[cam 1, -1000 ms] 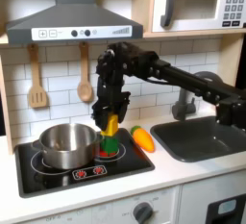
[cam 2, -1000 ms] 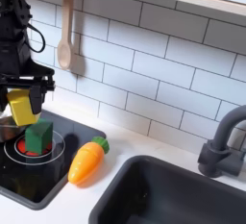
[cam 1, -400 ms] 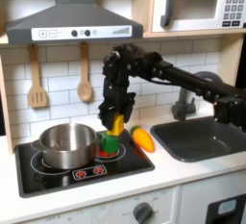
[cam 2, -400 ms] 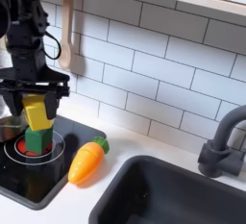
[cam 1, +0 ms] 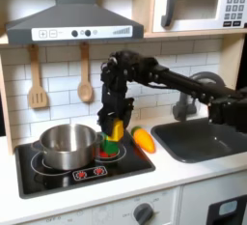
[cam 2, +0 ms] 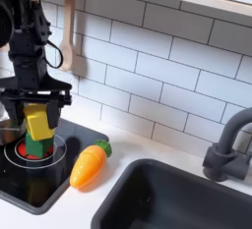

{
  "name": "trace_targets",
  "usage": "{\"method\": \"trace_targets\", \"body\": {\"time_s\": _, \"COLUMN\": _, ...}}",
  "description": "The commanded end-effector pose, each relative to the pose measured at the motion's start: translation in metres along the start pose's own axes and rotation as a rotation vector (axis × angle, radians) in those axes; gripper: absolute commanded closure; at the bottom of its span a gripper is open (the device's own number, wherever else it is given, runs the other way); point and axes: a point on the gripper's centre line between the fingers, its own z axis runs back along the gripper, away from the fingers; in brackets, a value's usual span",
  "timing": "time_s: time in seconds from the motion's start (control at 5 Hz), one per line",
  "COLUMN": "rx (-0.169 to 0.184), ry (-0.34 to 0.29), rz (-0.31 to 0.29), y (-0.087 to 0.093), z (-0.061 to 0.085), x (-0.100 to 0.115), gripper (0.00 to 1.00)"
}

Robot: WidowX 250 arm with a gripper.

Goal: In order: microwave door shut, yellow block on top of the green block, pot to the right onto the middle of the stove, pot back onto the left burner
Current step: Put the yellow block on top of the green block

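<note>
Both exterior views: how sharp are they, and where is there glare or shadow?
First exterior view: soft and low in detail; the shiny round steel pot carries bright reflections, and the glossy black stove shows faint sheen. Second exterior view: sharper; the white tiles are shaded at the top, and the gripper with the small yellow block stays readable.

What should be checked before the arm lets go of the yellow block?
1. Microwave door shut: ok.
2. Yellow block above green block: ok.
3. Yellow block level: not ok, it tilts.
4. Yellow block resting fully on the green one: cannot tell.
5. End effector gripping the yellow block: ok.
6. Pot on the left burner, apart from the blocks: ok.
</note>
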Motion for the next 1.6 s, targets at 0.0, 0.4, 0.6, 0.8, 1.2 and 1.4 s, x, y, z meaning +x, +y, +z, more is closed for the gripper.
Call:
{"method": "trace_targets", "body": {"time_s": 0.0, "rx": -0.003, "ry": 0.004, "rz": 0.023, "y": -0.0033, "z": -0.0045, "x": 0.0088, "gripper": 1.00}}
{"method": "trace_targets", "body": {"time_s": 0.4, "rx": -0.003, "ry": -0.004, "rz": 0.036, "y": -0.0087, "z": -0.0037, "x": 0.0166, "gripper": 1.00}}
{"method": "trace_targets", "body": {"time_s": 0.6, "rx": 0.003, "ry": 0.003, "rz": 0.032, "y": -0.0116, "z": -0.0049, "x": 0.0160, "gripper": 1.00}}
{"method": "trace_targets", "body": {"time_s": 0.8, "rx": 0.018, "ry": 0.016, "rz": 0.034, "y": -0.0101, "z": -0.0039, "x": 0.0101, "gripper": 0.58}}
{"method": "trace_targets", "body": {"time_s": 1.2, "rx": 0.039, "ry": 0.012, "rz": 0.028, "y": -0.0038, "z": -0.0055, "x": 0.0118, "gripper": 0.38}}
{"method": "trace_targets", "body": {"time_s": 1.4, "rx": 0.042, "ry": 0.008, "rz": 0.030, "y": -0.0038, "z": -0.0035, "x": 0.0143, "gripper": 0.43}}
